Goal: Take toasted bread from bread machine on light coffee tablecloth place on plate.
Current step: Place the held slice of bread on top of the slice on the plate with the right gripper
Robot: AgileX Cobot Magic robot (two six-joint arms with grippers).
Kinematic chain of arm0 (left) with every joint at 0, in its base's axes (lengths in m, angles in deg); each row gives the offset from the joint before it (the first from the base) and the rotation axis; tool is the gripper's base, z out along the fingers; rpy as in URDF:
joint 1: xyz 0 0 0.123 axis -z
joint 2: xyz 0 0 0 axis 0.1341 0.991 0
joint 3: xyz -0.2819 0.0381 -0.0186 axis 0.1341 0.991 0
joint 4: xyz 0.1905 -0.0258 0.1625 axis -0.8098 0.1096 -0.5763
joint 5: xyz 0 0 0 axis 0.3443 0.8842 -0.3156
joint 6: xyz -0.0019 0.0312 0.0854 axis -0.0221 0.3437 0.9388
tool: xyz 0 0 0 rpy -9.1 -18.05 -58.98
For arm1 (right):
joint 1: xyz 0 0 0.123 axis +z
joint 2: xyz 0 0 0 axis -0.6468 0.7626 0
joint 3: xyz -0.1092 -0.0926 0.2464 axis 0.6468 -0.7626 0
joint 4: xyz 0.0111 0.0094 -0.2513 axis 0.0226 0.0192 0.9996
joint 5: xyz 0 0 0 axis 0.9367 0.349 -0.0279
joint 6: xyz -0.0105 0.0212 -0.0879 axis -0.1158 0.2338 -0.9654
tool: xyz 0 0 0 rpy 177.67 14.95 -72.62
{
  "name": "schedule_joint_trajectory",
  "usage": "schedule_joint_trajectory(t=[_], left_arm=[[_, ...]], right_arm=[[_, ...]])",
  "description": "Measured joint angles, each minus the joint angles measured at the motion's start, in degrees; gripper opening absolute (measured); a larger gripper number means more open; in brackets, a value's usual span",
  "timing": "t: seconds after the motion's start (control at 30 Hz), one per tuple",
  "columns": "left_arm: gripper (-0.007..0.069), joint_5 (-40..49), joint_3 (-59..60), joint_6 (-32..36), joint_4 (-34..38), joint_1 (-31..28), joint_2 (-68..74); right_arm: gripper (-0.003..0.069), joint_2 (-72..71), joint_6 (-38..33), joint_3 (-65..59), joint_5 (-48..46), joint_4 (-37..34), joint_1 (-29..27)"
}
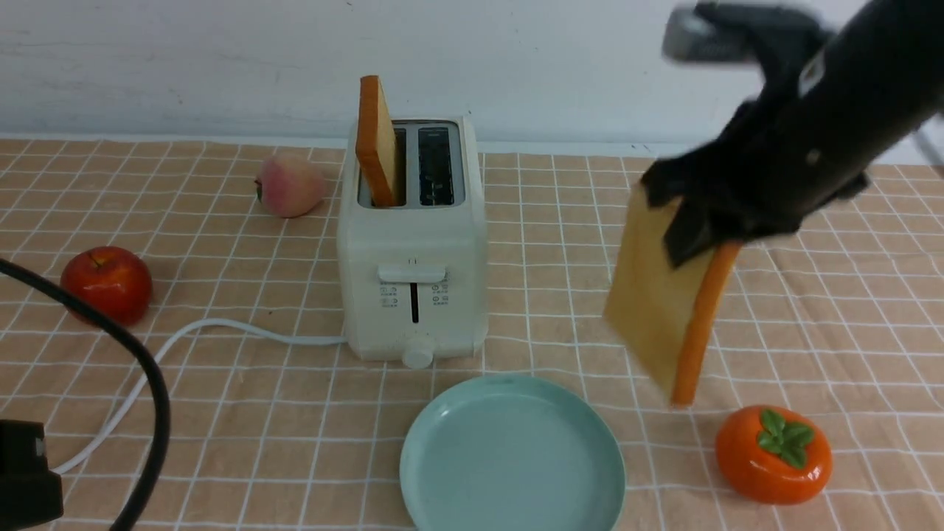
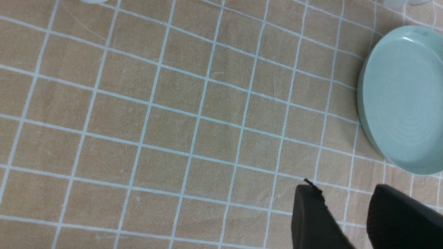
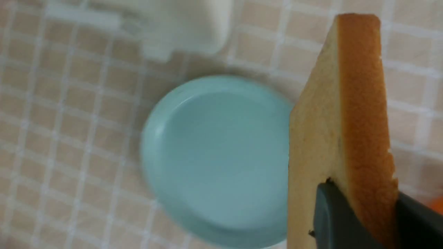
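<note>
One slice of toasted bread point(image 1: 656, 302) is held in the air by the right tool point(image 1: 693, 232), whose fingers are pressed against its two faces near the upper edge. This held slice is tilted, its orange-brown crust edge turned to the right, and it is kept clear of the tabletop, well to the right of the bread machine point(image 1: 413, 273) and above the stretch of light coffee tablecloth point(image 1: 295, 442) between the plate point(image 1: 512, 457) and the persimmon point(image 1: 773, 453). In the right wrist view the same pinch point(image 3: 370, 221) is seen on the held slice point(image 3: 346, 103), with the plate point(image 3: 218, 155) below and beside it and the bread machine point(image 3: 187, 27) blurred beyond.

The second slice point(image 1: 378, 140) is seen standing upright in the left slot of the bread machine, more than half of it raised above the top. The plate is set on the cloth just in front of the machine's knob.

The left tool point(image 2: 349, 211) is shown spread apart, with only cloth point(image 2: 193, 138) seen between its fingers point(image 2: 311, 214), near the rim of the plate point(image 2: 401, 100).

A red apple point(image 1: 107, 284) and a peach point(image 1: 290, 184) are placed to the left of the machine, and its white cord point(image 1: 221, 328) is trailed across the cloth
</note>
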Motion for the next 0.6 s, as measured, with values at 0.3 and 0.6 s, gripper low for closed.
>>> schedule_joint_trajectory(t=[0.3, 0.6], left_arm=[[0.0238, 0.0, 0.0, 0.0, 0.3, 0.0, 0.0], [0.0238, 0.0, 0.0, 0.0, 2.9, 0.0, 0.0]], right_arm=[[0.0117, 7.0, -24.5, -14.4, 8.9, -37.0, 0.0], [0.0324, 10.1, -26.4, -16.0, 11.3, -39.2, 0.0]])
